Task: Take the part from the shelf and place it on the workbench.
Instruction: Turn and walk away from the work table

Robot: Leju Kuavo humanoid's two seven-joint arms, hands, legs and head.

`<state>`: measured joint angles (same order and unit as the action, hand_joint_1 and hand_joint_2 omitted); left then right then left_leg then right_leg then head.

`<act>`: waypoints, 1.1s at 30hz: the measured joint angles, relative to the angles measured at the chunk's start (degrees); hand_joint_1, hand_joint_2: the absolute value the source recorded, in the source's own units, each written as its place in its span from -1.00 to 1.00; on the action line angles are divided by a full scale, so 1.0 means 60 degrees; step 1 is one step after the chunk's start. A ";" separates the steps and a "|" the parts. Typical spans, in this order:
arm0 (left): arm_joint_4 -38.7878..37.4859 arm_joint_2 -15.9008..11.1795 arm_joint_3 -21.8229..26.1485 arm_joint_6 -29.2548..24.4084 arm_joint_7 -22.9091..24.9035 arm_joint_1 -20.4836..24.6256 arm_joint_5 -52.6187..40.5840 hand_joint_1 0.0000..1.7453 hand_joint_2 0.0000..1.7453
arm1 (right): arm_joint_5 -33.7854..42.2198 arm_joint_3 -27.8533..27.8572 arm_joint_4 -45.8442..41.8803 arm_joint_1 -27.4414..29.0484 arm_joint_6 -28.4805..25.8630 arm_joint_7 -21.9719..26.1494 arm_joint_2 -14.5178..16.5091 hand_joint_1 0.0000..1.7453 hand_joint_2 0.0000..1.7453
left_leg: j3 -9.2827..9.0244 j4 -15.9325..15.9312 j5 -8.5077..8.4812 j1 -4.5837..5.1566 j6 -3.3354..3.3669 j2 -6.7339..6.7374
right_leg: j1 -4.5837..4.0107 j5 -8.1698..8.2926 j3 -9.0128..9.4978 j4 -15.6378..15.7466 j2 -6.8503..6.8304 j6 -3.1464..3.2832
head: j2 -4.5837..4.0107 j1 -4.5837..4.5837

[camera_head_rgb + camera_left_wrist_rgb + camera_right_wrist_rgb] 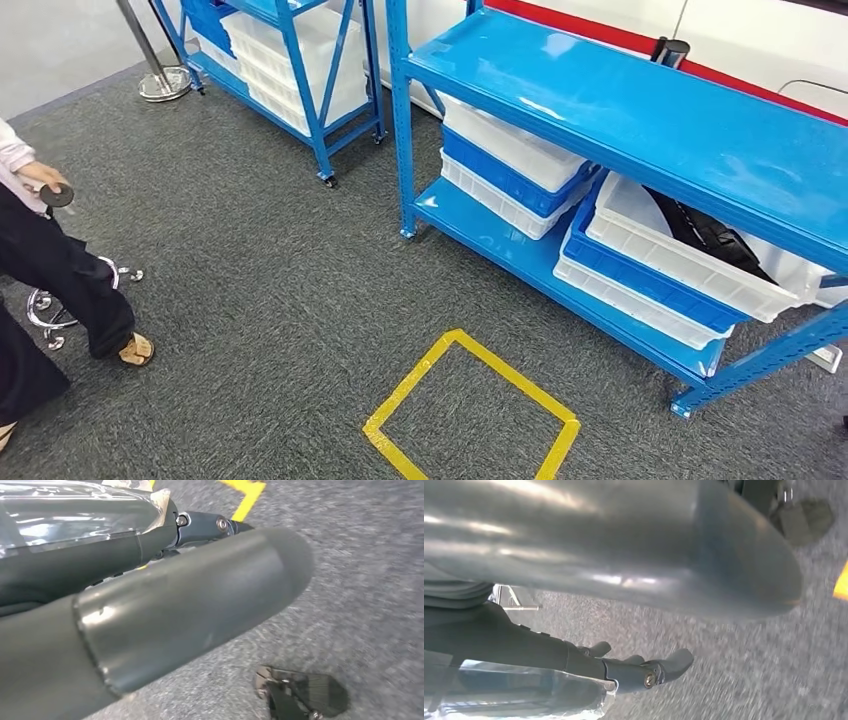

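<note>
Part (712, 236): dark, lying in white bin (690, 262), lower shelf (500, 240), far right. Left hand (165, 610) and right hand (624, 667): hanging, released, holding nothing. Advice: square up at yellow square (470, 410), then reach under top shelf.

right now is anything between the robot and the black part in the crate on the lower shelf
On the floor, nothing visible: bare carpet and a yellow tape square. The black part lies in a white crate under the blue top shelf, which overhangs it from above.
</note>
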<state>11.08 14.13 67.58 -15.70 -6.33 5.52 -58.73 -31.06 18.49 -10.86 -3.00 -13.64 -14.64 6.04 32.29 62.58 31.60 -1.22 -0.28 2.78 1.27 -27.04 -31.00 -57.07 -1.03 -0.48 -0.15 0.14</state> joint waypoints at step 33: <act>-0.0004 0.0054 -0.0007 0.0144 -0.0059 0.0017 -0.0214 -1.00 -1.00 | 0.0299 0.0251 0.0000 0.0032 -0.0146 0.0044 0.0094 -1.00 -1.00 | 0.0601 0.1416 0.0711 -0.0007 -0.0004 -0.0370 | 0.0009 0.0071 0.0002 0.0077 0.0203 0.0039 | 0.0000 -0.0014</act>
<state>11.06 14.45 67.54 -14.84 -6.69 5.62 -60.01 -29.27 19.99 -10.86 -2.81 -14.51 -14.38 6.60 35.89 71.08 35.87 -1.26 -0.30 0.56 1.33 -26.62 -30.99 -56.60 0.19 -0.24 -0.15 0.05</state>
